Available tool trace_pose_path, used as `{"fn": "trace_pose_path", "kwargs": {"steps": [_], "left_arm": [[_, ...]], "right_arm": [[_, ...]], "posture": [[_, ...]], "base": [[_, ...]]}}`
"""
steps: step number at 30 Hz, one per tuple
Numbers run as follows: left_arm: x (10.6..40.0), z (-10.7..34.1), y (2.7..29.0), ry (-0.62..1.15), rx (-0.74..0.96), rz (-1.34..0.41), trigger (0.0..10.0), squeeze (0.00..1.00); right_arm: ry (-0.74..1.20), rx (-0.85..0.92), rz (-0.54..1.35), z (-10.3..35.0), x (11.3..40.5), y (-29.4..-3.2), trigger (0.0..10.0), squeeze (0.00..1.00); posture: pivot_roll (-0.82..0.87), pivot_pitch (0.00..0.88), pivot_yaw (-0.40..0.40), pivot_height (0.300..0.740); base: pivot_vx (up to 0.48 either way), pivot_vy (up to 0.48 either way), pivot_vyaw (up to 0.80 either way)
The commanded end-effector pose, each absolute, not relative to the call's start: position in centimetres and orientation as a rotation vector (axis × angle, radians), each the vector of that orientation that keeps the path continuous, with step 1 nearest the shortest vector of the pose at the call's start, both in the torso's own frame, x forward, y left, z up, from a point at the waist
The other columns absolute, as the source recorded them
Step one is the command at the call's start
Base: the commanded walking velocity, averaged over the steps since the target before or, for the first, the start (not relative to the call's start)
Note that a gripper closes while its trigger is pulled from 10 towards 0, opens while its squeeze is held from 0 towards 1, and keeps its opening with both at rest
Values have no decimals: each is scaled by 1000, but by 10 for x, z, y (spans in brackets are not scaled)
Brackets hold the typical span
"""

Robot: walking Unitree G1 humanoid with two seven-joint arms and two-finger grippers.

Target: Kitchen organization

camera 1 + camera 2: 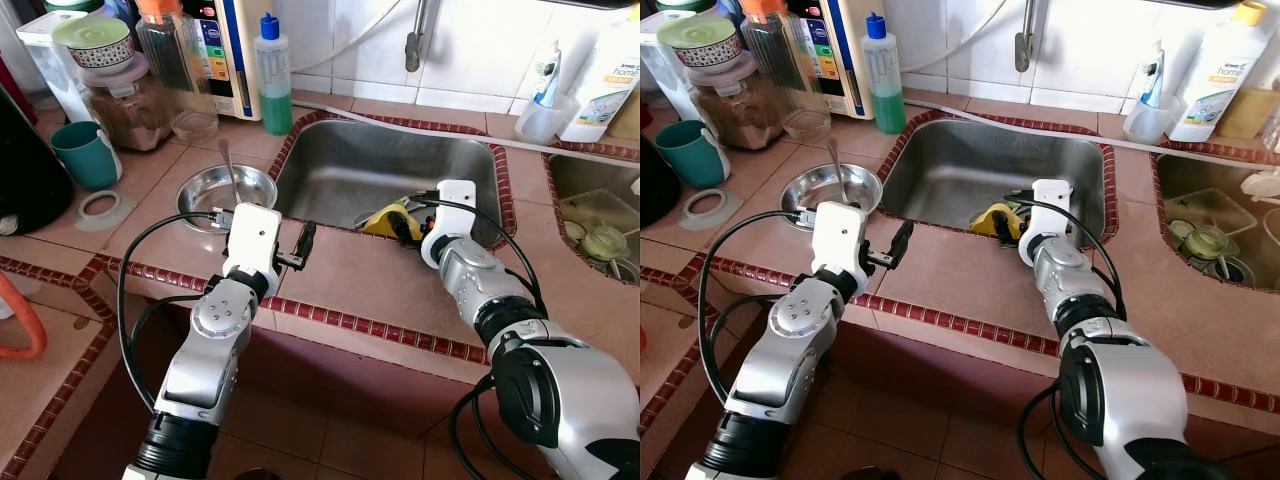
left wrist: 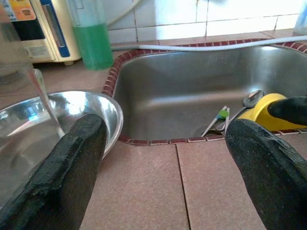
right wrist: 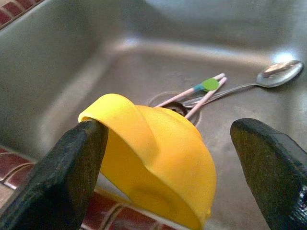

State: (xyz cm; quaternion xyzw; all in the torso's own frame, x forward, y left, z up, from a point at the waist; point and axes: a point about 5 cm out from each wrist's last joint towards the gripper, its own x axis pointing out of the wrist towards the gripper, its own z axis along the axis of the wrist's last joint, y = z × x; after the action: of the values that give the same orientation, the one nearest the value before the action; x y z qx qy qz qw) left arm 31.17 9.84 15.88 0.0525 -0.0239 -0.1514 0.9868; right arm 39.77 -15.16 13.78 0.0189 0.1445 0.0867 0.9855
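Note:
A yellow bowl (image 3: 158, 153) lies tilted inside the steel sink (image 1: 340, 160), against its front wall. My right gripper (image 1: 408, 225) reaches over the front rim and stands open around the bowl. One finger (image 3: 72, 167) touches its rim; the other is well apart from it. Pink chopsticks (image 3: 201, 91) and a metal spoon (image 3: 278, 74) rest by the drain. My left gripper (image 1: 300, 250) hovers open and empty over the tiled counter (image 1: 360, 280), just right of a steel bowl (image 1: 200, 195) that has a utensil (image 1: 228, 165) standing in it.
A green soap bottle (image 1: 274, 75), jars (image 1: 125, 100) and a teal mug (image 1: 85, 153) crowd the back left. The faucet (image 1: 413, 45) hangs over the sink. A second basin (image 1: 600, 200) with dishes lies right, behind it a cup (image 1: 545, 115) and a white bottle (image 1: 605, 75).

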Motion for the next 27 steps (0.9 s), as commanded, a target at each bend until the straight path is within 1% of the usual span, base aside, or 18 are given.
{"fn": "trace_pose_path", "kwargs": {"steps": [1, 2, 3, 5, 6, 8, 12, 16, 18, 21, 24, 25, 27], "left_arm": [[311, 160, 99, -49, 120, -292, 10000, 1000], [311, 160, 99, -49, 121, -292, 10000, 1000], [311, 160, 99, -49, 123, -291, 10000, 400], [311, 161, 99, -49, 125, -292, 10000, 400], [311, 160, 98, -48, 126, -293, 10000, 0], [311, 160, 98, -48, 127, -293, 10000, 0], [312, 160, 98, -48, 129, -290, 10000, 0], [312, 160, 98, -48, 132, -288, 10000, 0], [313, 160, 98, -49, 134, -287, 10000, 0], [314, 160, 96, -50, 135, -288, 10000, 0], [314, 160, 96, -50, 137, -290, 10000, 0], [314, 160, 96, -50, 139, -291, 10000, 0], [314, 160, 96, -51, 140, -291, 10000, 0]], "right_arm": [[273, -49, 198, 147, 402, -149, 10000, 749], [268, -69, 209, 150, 403, -148, 10000, 0], [289, -65, 241, 150, 403, -146, 10000, 0], [314, -44, 262, 148, 402, -145, 10000, 0], [328, -3, 299, 149, 401, -143, 10000, 0], [342, -4, 320, 148, 401, -143, 10000, 0], [353, 76, 372, 152, 401, -141, 10000, 0], [367, 87, 444, 152, 400, -139, 10000, 0], [344, 89, 478, 156, 400, -139, 10000, 0], [315, 229, 536, 162, 400, -137, 10000, 0], [279, 263, 546, 167, 401, -139, 10000, 0], [269, 303, 524, 169, 402, -141, 10000, 0], [268, 306, 518, 170, 402, -142, 10000, 0]], "posture": [[138, 89, -5, 740], [136, 90, -6, 740], [134, 89, -6, 740], [133, 90, -6, 740], [133, 90, -7, 740], [131, 89, -7, 740], [127, 87, -8, 740], [125, 86, -7, 740], [120, 83, -7, 740], [114, 79, -4, 740], [113, 79, -3, 740], [113, 77, -1, 740], [113, 77, -1, 740]], "base": [[0, 0, 0], [0, 0, 0], [0, 0, 0], [0, 0, 0], [0, 0, 0], [0, 0, 0], [0, 0, 0], [0, 0, 0], [0, 0, 0], [0, 0, 0], [0, 0, 0], [0, 0, 0], [0, 0, 0]]}}
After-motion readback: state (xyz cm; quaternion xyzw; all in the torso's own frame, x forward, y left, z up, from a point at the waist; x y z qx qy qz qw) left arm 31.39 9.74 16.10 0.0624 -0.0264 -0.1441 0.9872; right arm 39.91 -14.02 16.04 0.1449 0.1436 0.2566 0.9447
